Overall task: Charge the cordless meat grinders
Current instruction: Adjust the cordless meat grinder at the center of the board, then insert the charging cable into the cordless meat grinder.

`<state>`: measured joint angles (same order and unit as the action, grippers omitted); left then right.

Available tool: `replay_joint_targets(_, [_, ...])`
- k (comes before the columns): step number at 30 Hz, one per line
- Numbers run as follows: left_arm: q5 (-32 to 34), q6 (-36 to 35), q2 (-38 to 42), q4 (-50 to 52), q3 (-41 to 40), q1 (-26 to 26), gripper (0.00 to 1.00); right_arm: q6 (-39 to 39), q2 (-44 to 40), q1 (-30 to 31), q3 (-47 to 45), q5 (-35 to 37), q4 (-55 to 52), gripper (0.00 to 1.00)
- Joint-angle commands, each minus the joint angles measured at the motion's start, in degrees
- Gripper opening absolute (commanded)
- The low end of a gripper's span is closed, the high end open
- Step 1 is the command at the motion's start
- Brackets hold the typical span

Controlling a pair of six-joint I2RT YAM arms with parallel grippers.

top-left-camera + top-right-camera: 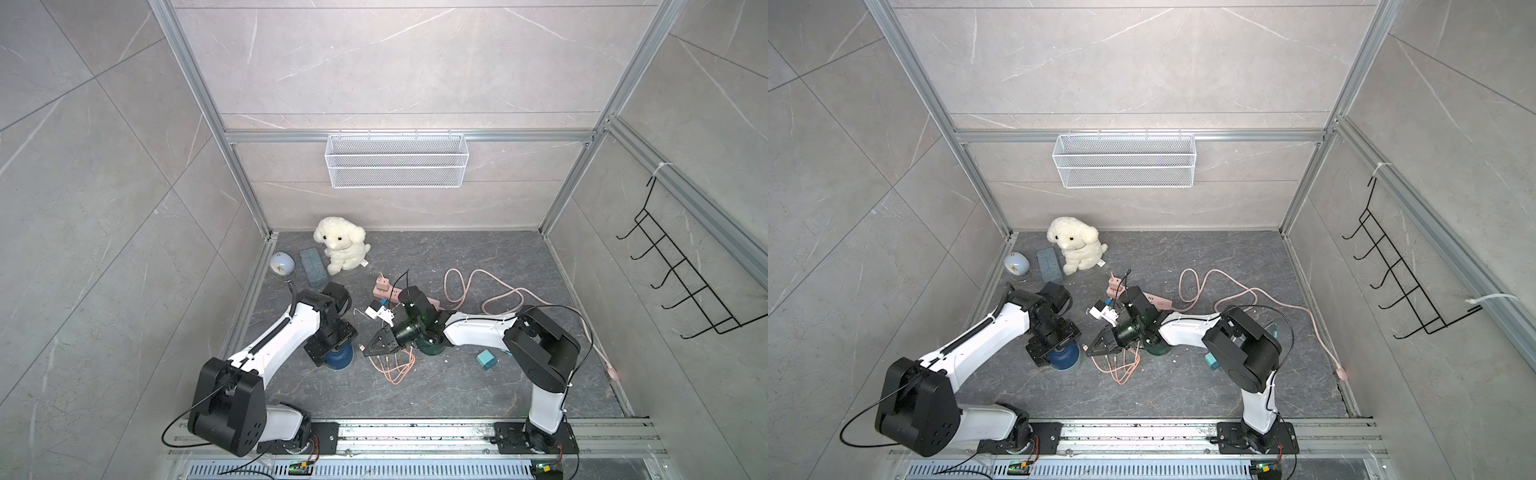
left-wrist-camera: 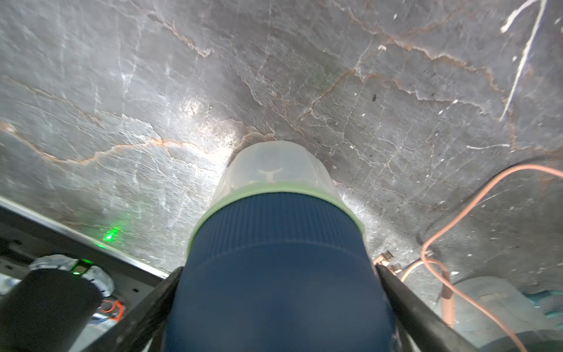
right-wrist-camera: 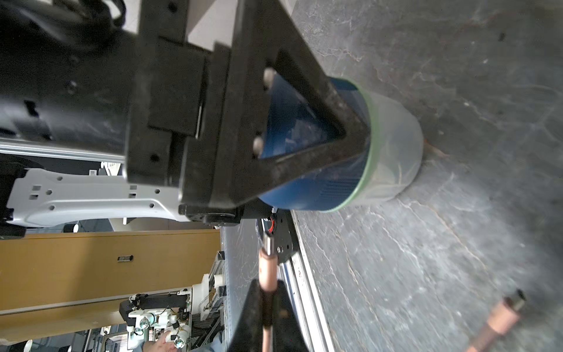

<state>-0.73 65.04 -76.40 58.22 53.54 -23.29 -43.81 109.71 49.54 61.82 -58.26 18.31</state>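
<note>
navy grinder [image 1: 338,358]: it is stood upright on the desk [image 1: 478,395] at the near left, navy motor head on top, with a pale green ring and a clear cup [image 2: 274,170] beneath.
green grinder [image 1: 432,348]: it is set to the right of the navy one, near the middle, and is largely covered by the right arm in both top views.
left pincer [image 2: 277,274]: the jaws are spread wide, one on each side of the navy head, and are seen pressed against its flanks. the unit is judged to be gripped but not lifted.
right pincer [image 3: 266,292]: it is closed on the plug end of the pink charging cable [image 3: 268,262]. the metal tip is left proud and aimed toward the navy grinder, apart from it.
cable slack: the loops [image 1: 395,370] are laid on the desk between the two grinders, and a second plug end [image 3: 502,314] is left loose.
power strip [image 1: 390,293]: it is laid farther back, mid-desk.
handling: the shell is judged rigid and smooth, and the head heavier than the cup, so tipping is likely if it is pushed high up. the ribbed band above the green ring is judged the better hold. the clear cup is best avoided as thin and slick.
port: no charging socket is shown in any view, so its side cannot be told.
cable handling: the cord is judged limp and the plug stiff, so a hold just behind the tip is judged right for insertion.
</note>
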Motion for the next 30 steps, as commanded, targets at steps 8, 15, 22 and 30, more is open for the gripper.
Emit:
replay_joint_targets(8, [6.6,12.9,5.1,-6.2,-4.6,-0.5,0.6,-3.6,3.8,2.9,3.3,-2.9,3.2,0.0])
replay_joint_targets(15, [6.1,15.0,4.9,-8.9,-6.2,-0.5,0.58,-4.3,5.1,3.8,4.2,-2.7,3.4,0.0])
replay_joint_targets(22, [4.3,14.4,4.4,-11.6,-7.0,-0.5,0.57,-5.1,7.2,4.2,6.2,-1.9,3.5,0.0])
replay_joint_targets(30, [3.4,12.7,3.4,-12.9,-7.1,-0.5,0.55,-5.2,8.0,4.4,7.8,-1.3,2.6,0.0])
